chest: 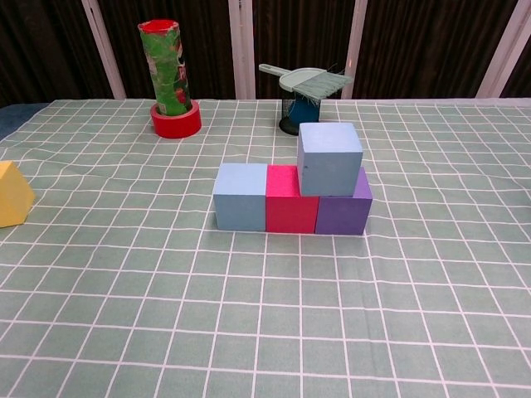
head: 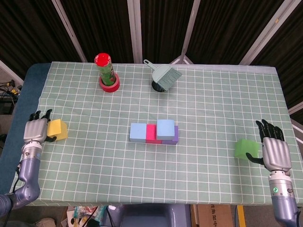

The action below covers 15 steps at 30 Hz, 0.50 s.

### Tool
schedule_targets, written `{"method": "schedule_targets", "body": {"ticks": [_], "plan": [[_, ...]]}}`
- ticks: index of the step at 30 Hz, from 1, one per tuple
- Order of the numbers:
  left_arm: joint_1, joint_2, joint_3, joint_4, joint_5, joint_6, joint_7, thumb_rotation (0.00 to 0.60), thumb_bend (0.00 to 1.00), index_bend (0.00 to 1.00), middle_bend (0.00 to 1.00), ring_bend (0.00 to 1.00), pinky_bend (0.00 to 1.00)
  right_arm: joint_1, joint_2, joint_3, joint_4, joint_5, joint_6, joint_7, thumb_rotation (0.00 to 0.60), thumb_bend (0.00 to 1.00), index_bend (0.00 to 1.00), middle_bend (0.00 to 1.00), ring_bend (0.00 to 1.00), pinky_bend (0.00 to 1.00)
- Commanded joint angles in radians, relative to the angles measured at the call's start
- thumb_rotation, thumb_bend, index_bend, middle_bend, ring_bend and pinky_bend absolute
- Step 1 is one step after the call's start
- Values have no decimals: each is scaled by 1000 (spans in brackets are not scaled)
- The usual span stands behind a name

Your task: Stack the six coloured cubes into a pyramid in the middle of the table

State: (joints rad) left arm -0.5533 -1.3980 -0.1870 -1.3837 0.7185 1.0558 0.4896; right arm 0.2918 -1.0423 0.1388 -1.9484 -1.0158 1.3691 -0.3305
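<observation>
Head view, your left hand: your left hand [head: 35, 133] sits at the left edge of the counter [head: 213, 109], its fingers [head: 40, 115] upright and a little apart, with the yellow cube [head: 57, 129] touching them on the inner side; you cannot tell from here whether they grip it.
Head view, your right hand: your right hand [head: 273, 148] stands near the right edge, fingers spread and pointing up, thumb reaching toward the green cube [head: 246, 149], which lies just beside the hand on its inner side; whether the thumb touches it is unclear.
Head view, stack: well apart from both sets of fingers, between them at mid-counter, a row of light blue cube [head: 138, 132], pink cube [head: 151, 134] and purple cube [head: 172, 137] sits side by side, with a second blue cube [head: 165, 128] on top toward the purple end.
Head view, far side: a green can [head: 105, 69] stands inside a red tape roll [head: 109, 84]; a dustpan brush [head: 165, 75] rests on a dark cup.
Chest view, hands: neither hand shows.
Chest view, cubes: the upper blue cube rests over the seam of pink and purple, overhanging neither end; the yellow cube is at the left frame edge, tilted.
</observation>
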Motion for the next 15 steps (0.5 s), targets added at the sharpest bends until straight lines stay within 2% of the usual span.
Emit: {"method": "schedule_targets", "body": {"ticks": [1, 9, 15], "plan": [[0, -2, 4, -1, 9, -3, -5, 600, 271, 0, 257, 0, 0, -1, 0, 1, 0, -1, 0, 0, 600, 212, 0, 0, 0, 0], [-1, -9, 7, 1, 28, -14, -24, 600, 361, 0, 268, 0, 0, -4, -4, 5, 5, 0, -5, -1, 600, 211, 0, 0, 0, 0], [8, 8, 11, -33, 69, 2, -47, 600, 374, 0, 286, 0, 0, -7, -4, 8, 3, -2, -6, -2, 600, 212, 0, 0, 0, 0]]}}
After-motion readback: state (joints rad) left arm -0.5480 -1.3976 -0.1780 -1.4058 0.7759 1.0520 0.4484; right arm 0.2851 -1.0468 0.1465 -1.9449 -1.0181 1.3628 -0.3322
